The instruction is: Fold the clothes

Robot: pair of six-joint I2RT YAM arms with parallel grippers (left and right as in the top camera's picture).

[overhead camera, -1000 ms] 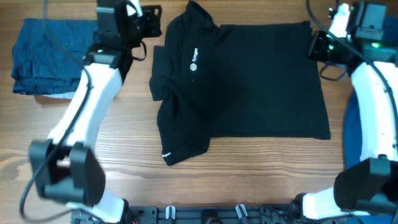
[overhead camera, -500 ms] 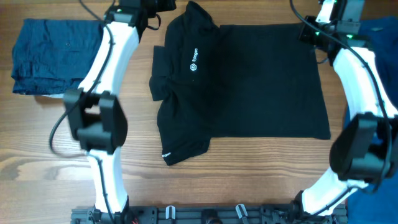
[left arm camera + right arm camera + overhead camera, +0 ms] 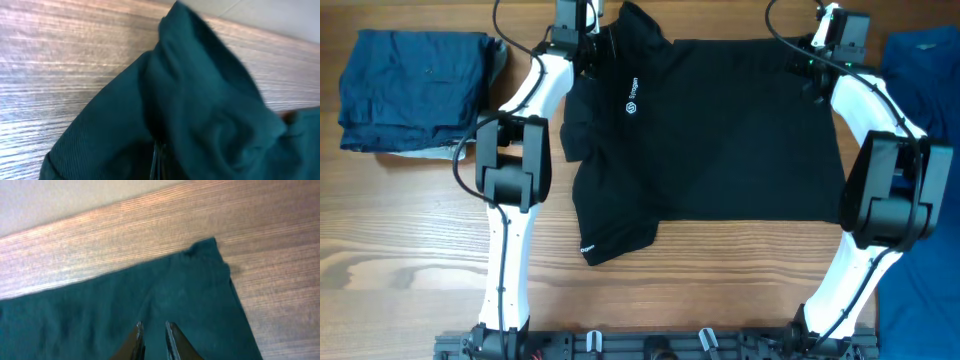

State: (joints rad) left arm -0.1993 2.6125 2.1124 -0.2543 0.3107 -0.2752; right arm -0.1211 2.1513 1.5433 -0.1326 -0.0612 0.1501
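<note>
The clothes in hand are a black short-sleeved collared shirt (image 3: 720,130) with a small white chest logo (image 3: 632,97). It lies flat across the table, collar to the left and one sleeve folded in. My left gripper (image 3: 588,45) sits at the shirt's far shoulder by the collar. In the left wrist view its jaws (image 3: 159,160) are pressed together, buried in bunched fabric (image 3: 200,110). At the far right corner of the hem my right gripper (image 3: 813,60) stands with its jaws (image 3: 154,330) nearly together. No cloth is pinched between them.
A stack of folded dark blue garments (image 3: 410,85) lies at the far left. A royal blue garment (image 3: 925,55) covers the far right edge. Bare wooden table (image 3: 720,280) runs along the front. The table's back edge lies just beyond both grippers.
Both arms have reached out to the shirt's far edge. Both grippers have closed, the left at the shoulder and the right at the hem corner.
</note>
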